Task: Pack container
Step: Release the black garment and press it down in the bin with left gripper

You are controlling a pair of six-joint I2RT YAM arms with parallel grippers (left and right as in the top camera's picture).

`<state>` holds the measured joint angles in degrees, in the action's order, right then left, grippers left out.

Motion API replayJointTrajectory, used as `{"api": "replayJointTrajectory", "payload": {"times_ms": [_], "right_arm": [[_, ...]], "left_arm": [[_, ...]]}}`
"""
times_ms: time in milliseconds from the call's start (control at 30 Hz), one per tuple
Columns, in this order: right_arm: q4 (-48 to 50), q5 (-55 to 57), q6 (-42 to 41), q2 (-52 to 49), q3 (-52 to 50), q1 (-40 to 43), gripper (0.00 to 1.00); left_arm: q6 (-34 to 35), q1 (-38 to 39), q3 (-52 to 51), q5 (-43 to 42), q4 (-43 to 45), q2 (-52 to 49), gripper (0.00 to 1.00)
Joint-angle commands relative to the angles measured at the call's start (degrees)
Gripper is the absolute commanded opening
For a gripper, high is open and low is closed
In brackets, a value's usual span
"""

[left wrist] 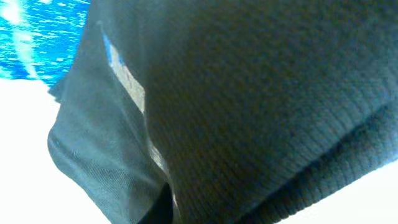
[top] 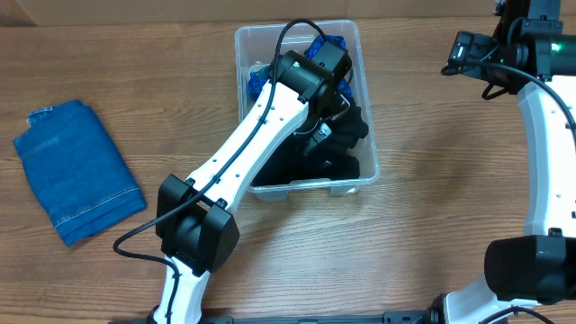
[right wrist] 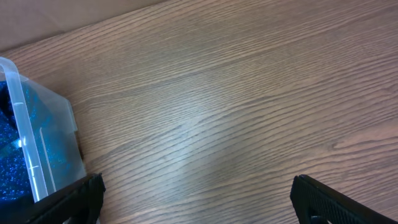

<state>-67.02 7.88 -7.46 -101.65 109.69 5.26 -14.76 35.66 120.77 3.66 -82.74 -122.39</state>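
The clear plastic container (top: pixel 364 63) stands at the back middle of the table. It holds a black garment (top: pixel 349 164) and a blue patterned garment (top: pixel 257 83). My left gripper (top: pixel 327 135) reaches down into the container and holds the black garment. The left wrist view is filled by this dark fabric (left wrist: pixel 249 93), with the blue patterned garment (left wrist: pixel 43 31) at the top left, and the fingers are hidden. My right gripper (top: pixel 481 70) is open and empty (right wrist: pixel 196 193) over bare table to the right of the container (right wrist: pixel 34 130).
A folded blue denim garment (top: pixel 79 171) lies on the wooden table at the far left, apart from the container. The left arm stretches diagonally from the front edge to the container. The right arm stands along the right edge.
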Motion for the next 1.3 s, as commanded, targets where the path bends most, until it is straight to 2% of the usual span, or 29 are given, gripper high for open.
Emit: {"api": "replayJointTrajectory", "payload": {"times_ms": [0,33,67,100,200,267,300,367,400,467,567,667,800,1033,1100,1167,1267], "right_arm": [[0.3,0.2,-0.2,0.3,0.1,0.1,1.00],[0.2,0.2,-0.2,0.3,0.1,0.1,1.00],[0.2,0.2,-0.2,0.3,0.1,0.1,1.00],[0.2,0.2,-0.2,0.3,0.1,0.1,1.00],[0.2,0.2,-0.2,0.3,0.1,0.1,1.00],[0.2,0.2,-0.2,0.3,0.1,0.1,1.00],[0.2,0.2,-0.2,0.3,0.1,0.1,1.00],[0.3,0.2,-0.2,0.3,0.1,0.1,1.00],[0.2,0.2,-0.2,0.3,0.1,0.1,1.00],[0.2,0.2,-0.2,0.3,0.1,0.1,1.00],[0.2,0.2,-0.2,0.3,0.1,0.1,1.00],[0.2,0.2,-0.2,0.3,0.1,0.1,1.00],[0.2,0.2,-0.2,0.3,0.1,0.1,1.00],[0.2,0.2,-0.2,0.3,0.1,0.1,1.00],[0.2,0.2,-0.2,0.3,0.1,0.1,1.00],[0.2,0.2,-0.2,0.3,0.1,0.1,1.00],[0.2,0.2,-0.2,0.3,0.1,0.1,1.00]], "left_arm": [[0.6,0.5,0.1,-5.3,-2.5,0.9,0.43],[0.6,0.5,0.1,-5.2,-3.1,0.9,0.64],[-0.2,0.5,0.1,-5.2,-4.2,0.9,0.71],[-1.0,0.4,0.1,-5.2,-4.9,0.9,0.76],[-2.0,0.3,0.1,-4.7,-6.2,0.9,0.77],[-1.8,0.3,0.4,-5.2,-6.0,1.0,0.70],[-0.9,0.3,1.1,-6.4,-5.9,1.0,0.63],[0.4,0.3,1.6,-9.5,-4.7,1.0,0.31],[1.5,0.3,1.6,-10.5,-3.6,1.0,0.20],[7.3,0.3,1.5,-12.3,1.6,1.0,0.08],[14.8,0.3,1.1,-7.4,8.5,0.8,0.04],[19.5,0.3,-0.1,-1.5,11.8,0.8,0.04],[20.2,0.3,-5.6,0.2,16.5,0.8,0.06],[24.0,0.3,-28.4,0.0,31.5,0.8,0.09],[23.9,0.2,-33.2,-0.9,35.1,0.8,0.08],[23.5,0.2,-33.7,-0.9,35.3,0.8,0.05],[23.5,0.2,-28.0,-0.7,31.0,1.4,0.05]]}}
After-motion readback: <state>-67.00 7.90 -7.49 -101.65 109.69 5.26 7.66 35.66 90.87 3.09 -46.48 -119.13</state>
